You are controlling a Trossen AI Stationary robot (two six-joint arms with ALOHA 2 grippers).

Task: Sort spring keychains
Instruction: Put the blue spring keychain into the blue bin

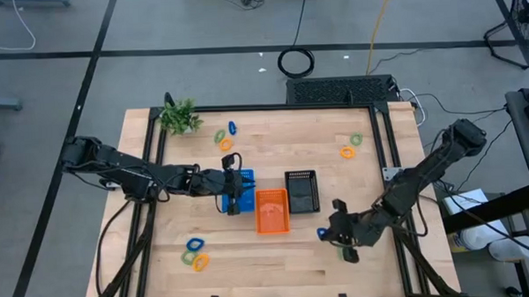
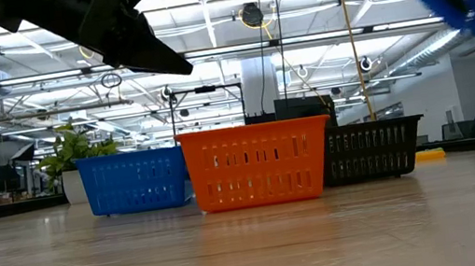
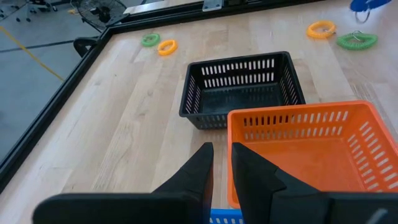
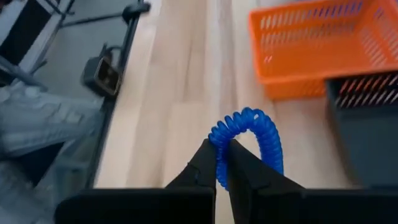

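**Right claw holds a blue coil clear of the table**

The right gripper, lower right of the overhead frame, is pinched closed on a blue coiled plastic spring keychain, lifted off the light wooden table. The left gripper hovers above the blue slotted plastic basket, its fingers nearly together with only a narrow gap and nothing between them. Beside it sit the orange slotted plastic basket and black slotted plastic basket. Other coils lie loose: an orange, blue and green group lower left, and an orange and green pair upper right.
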